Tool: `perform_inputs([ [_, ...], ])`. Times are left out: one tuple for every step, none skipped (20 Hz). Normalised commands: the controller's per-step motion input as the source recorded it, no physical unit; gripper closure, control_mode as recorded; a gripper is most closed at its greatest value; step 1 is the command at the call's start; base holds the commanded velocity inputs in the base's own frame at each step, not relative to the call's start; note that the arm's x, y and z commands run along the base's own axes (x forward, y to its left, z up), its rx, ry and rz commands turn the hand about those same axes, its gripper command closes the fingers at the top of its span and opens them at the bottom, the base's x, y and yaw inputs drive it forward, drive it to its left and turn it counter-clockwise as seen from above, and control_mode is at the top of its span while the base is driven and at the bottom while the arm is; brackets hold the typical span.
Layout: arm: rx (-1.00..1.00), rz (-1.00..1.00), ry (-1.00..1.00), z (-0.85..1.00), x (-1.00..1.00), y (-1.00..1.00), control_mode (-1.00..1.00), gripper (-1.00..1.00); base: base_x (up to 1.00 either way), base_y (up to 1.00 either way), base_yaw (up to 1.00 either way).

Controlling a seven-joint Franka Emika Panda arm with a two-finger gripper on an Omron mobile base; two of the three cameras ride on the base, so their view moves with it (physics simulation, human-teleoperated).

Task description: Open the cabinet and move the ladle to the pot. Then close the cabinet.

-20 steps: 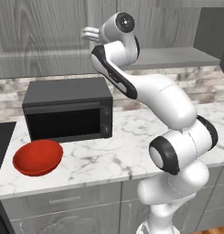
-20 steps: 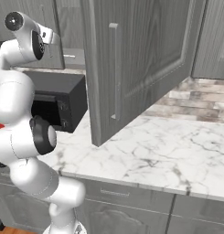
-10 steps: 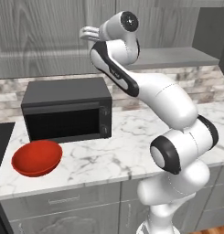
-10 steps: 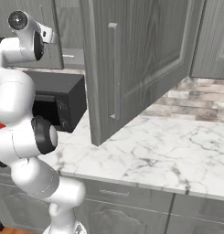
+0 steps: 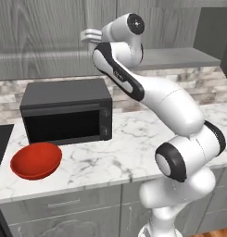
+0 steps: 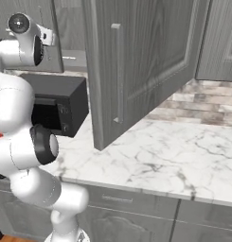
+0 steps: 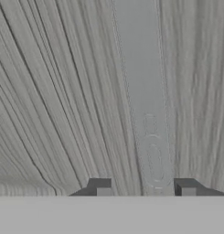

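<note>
Grey cabinet open, arm raised to its front

Grey wood-grain cabinet [image 6: 150, 61] has one door swung wide toward the right base camera, its slim vertical bar handle [image 6: 118, 71] facing out over the marble counter [image 6: 183, 156]. In the hand view, the grain of a cabinet surface [image 7: 63, 100] runs close before the camera, with a smoother, paler strip [image 7: 143, 91] running up between the fingertips [image 7: 103, 188]. The gripper [image 7: 145, 189] has its tips standing apart with that strip between them; whether they press on anything I cannot tell.

From the left base view the arm reaches up, its hand [image 5: 91, 36] held against the upper cabinet front, above a black microwave [image 5: 66, 113]. A red bowl [image 5: 36, 159] sits on the counter just in front of the microwave's left side.
</note>
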Motion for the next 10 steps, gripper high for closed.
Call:
perform_inputs([
  [-0.04,0.04,-0.06,0.00,-0.79,1.00,-1.00,1.00,0.00,0.00,0.00],
  [-0.05,0.03,-0.06,0.04,-0.87,1.00,-1.00,1.00,0.00,0.00,0.00],
  [-0.04,0.03,-0.06,0.06,-0.91,1.00,-1.00,1.00,0.00,0.00,0.00],
  [-0.04,0.02,-0.05,0.08,-0.94,1.00,-1.00,1.00,0.00,0.00,0.00],
  [-0.03,0.02,-0.05,0.11,-0.98,1.00,-1.00,1.00,0.00,0.00,0.00],
  [-0.02,0.02,-0.03,0.13,-1.00,1.00,-1.00,1.00,0.00,0.00,0.00],
  [-0.01,0.02,-0.02,0.16,-1.00,1.00,-1.00,1.00,0.00,0.00,0.00],
  [-0.01,0.01,-0.01,0.19,-1.00,1.00,-1.00,1.00,0.00,0.00,0.00],
  [-0.01,0.01,0.00,0.21,-1.00,1.00,-1.00,1.00,0.00,0.00,0.00],
  [0.00,0.01,0.00,0.24,-1.00,0.96,-1.00,1.00,0.00,0.00,0.00],
])
